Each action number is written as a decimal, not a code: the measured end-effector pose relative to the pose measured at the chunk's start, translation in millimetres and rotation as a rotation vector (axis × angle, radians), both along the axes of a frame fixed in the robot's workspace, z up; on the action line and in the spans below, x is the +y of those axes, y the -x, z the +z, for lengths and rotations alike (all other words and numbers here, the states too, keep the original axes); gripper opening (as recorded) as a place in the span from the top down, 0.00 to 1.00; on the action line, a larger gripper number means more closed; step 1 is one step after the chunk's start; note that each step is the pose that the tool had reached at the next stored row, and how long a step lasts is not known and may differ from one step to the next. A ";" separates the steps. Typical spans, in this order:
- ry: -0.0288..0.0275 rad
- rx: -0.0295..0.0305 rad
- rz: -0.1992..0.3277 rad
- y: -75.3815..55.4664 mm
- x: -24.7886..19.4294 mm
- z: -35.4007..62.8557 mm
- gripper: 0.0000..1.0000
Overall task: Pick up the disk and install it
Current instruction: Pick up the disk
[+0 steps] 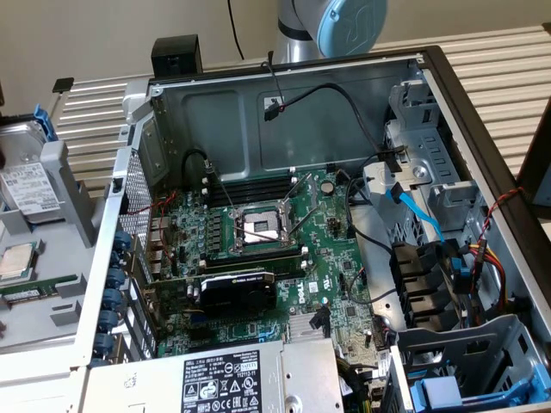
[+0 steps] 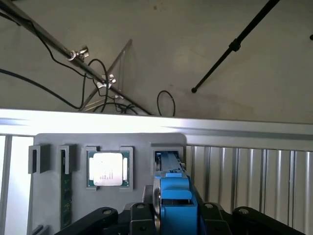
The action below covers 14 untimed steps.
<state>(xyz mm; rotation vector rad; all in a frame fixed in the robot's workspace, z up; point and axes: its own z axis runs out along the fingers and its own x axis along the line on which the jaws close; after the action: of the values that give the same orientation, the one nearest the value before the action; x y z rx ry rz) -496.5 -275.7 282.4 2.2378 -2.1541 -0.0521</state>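
Observation:
The disk [image 1: 28, 183], silver with a white label and a blue carrier, stands on edge in a grey fixture [image 1: 73, 194] at the exterior view's left, outside the computer case. In the wrist view the disk [image 2: 174, 192] is seen edge-on, its far end in a slot of the grey fixture [image 2: 49, 142]. My gripper [image 2: 175, 218] straddles it, with a black finger [image 2: 141, 215] against each side of the blue carrier, shut on the disk.
A small square CPU chip [image 2: 108, 169] lies in the fixture beside the disk. The open computer case [image 1: 482, 129] holds the motherboard [image 1: 258, 249], loose cables, a grey power supply [image 1: 232, 379] and a drive cage [image 1: 469, 344] with blue parts.

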 end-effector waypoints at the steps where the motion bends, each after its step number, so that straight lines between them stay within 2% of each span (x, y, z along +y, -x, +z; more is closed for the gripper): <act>1: 0.0000 -0.0001 0.000 0.1 0.1 0.6 0.63; 7: 0.0000 -0.0007 0.000 0.2 0.0 6.7 0.63; 14: 0.0000 -0.0025 0.000 0.2 0.0 18.2 0.63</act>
<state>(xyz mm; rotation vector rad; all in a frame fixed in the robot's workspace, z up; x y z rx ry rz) -496.7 -275.7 300.6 2.2390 -2.1554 -0.0494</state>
